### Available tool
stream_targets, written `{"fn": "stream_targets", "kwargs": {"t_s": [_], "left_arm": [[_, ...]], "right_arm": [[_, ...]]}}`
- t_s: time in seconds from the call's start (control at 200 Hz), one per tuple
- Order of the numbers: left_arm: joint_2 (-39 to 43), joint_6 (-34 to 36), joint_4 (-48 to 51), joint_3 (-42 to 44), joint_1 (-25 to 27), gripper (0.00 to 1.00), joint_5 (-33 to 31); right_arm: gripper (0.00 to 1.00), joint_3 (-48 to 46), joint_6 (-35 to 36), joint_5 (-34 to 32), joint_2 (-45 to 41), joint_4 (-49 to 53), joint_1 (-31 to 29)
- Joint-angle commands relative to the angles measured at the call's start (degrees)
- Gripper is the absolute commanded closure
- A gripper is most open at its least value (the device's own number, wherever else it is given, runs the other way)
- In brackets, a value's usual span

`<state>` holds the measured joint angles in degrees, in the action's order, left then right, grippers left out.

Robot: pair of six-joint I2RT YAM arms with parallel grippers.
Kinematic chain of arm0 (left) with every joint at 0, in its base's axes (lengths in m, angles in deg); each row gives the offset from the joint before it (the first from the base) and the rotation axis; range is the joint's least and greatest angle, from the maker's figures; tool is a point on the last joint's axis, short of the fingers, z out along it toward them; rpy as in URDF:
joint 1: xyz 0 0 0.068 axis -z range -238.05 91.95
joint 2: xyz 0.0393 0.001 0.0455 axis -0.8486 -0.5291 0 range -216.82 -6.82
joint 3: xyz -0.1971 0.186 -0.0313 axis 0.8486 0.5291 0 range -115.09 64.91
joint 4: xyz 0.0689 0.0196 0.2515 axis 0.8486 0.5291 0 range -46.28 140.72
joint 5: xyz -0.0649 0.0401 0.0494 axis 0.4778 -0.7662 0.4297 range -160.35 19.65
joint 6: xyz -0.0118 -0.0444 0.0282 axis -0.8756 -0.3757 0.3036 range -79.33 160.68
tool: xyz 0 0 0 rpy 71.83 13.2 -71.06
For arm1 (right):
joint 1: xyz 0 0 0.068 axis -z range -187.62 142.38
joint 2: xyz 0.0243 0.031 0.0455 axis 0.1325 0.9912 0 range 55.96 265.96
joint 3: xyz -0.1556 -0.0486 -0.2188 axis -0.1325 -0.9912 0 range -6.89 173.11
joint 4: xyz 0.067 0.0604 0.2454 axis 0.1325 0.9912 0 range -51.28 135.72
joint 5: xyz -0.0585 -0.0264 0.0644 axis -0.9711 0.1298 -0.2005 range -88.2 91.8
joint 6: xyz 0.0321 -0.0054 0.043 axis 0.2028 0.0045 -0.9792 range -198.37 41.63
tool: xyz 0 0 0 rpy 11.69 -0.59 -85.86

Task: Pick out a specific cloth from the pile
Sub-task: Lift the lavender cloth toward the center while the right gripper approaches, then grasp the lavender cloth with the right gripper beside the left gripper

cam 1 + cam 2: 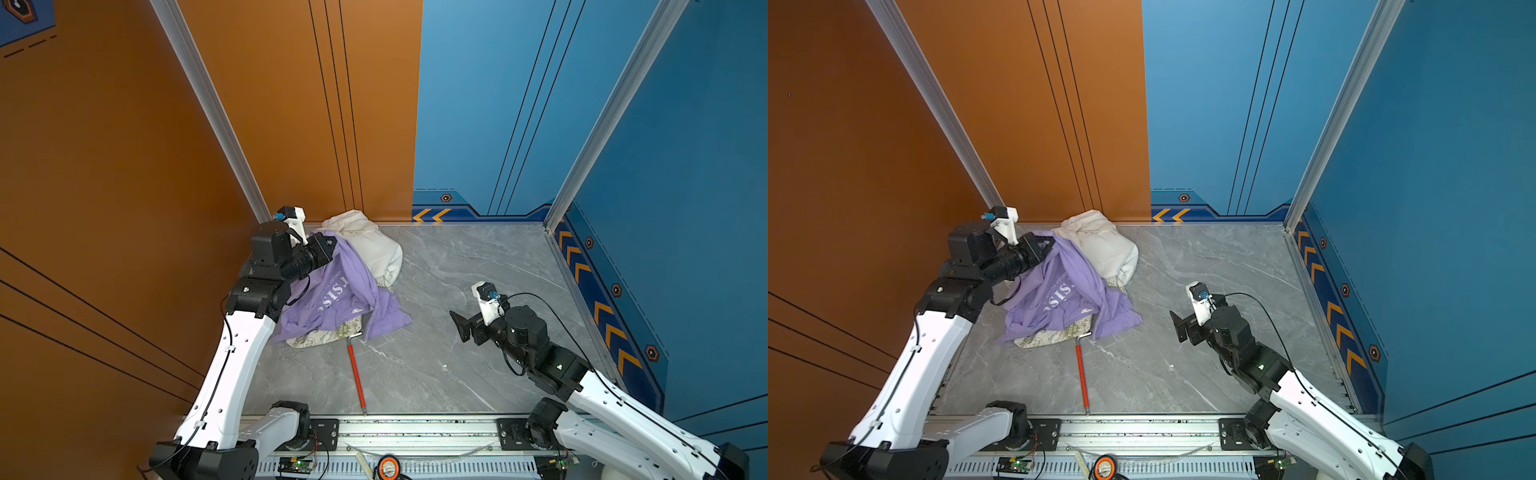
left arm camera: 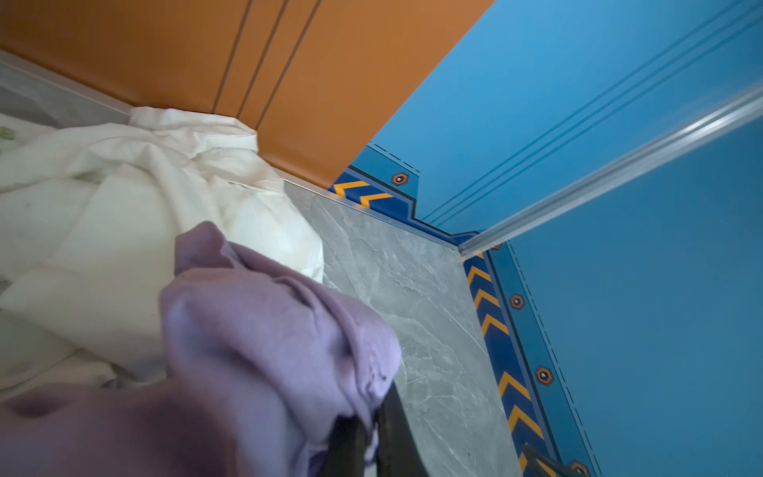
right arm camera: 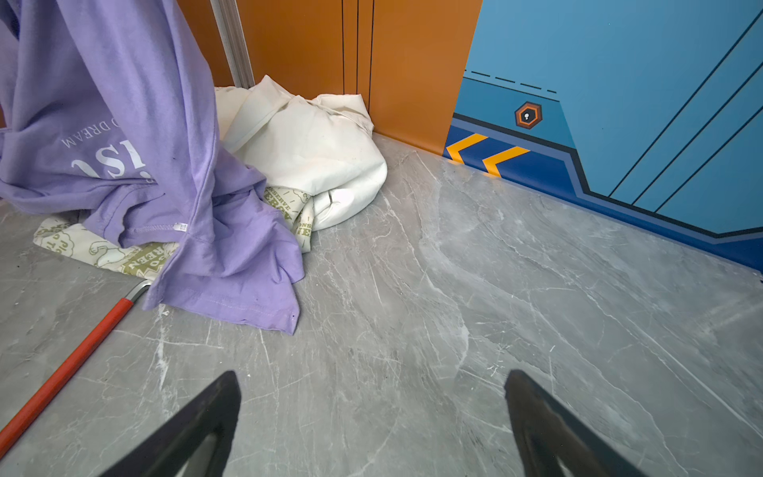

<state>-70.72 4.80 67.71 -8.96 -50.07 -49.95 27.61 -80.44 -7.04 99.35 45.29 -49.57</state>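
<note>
**Left gripper (image 1: 328, 248) pinched shut on the cloth (image 1: 332, 291), holding its top edge up above the pile (image 1: 370, 245).**

At the far-left corner of the worktop (image 1: 457, 270), the lilac cloth hangs from that gripper and drapes over the pile's cream printed layer, with its lower hem resting on the worktop. The pile's white bundle sits just behind it against the orange wall (image 1: 291, 124). A red-handled tool (image 1: 356, 374) lies in front, its metal end just beside the hem. To the right, well apart from the cloth, the right gripper (image 1: 461, 328) is spread wide and empty.
</note>
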Motion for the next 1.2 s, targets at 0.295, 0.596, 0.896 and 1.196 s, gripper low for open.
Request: {"fn": "stream_targets", "kwargs": {"t_s": [0.295,0.596,0.896,1.196], "left_arm": [[-2.53,9.04,-12.32,0.94,12.26,1.0,18.1],[-2.77,17.35,-12.3,6.13,18.61,1.0,19.14],[0.84,34.79,-5.86,10.3,22.83,1.0,19.7],[5.22,51.87,2.26,13.97,25.5,1.0,12.52]], "right_arm": [[0.04,11.58,-5.54,12.96,6.44,-1.5,-1.92],[0.12,13.56,-6.33,13.98,11.14,-9.44,-5.39],[0.23,16.35,-2.7,15.48,13.91,-5.01,-6.21],[0.33,19.55,3.24,17.67,12.97,5.6,-6.23]]}}
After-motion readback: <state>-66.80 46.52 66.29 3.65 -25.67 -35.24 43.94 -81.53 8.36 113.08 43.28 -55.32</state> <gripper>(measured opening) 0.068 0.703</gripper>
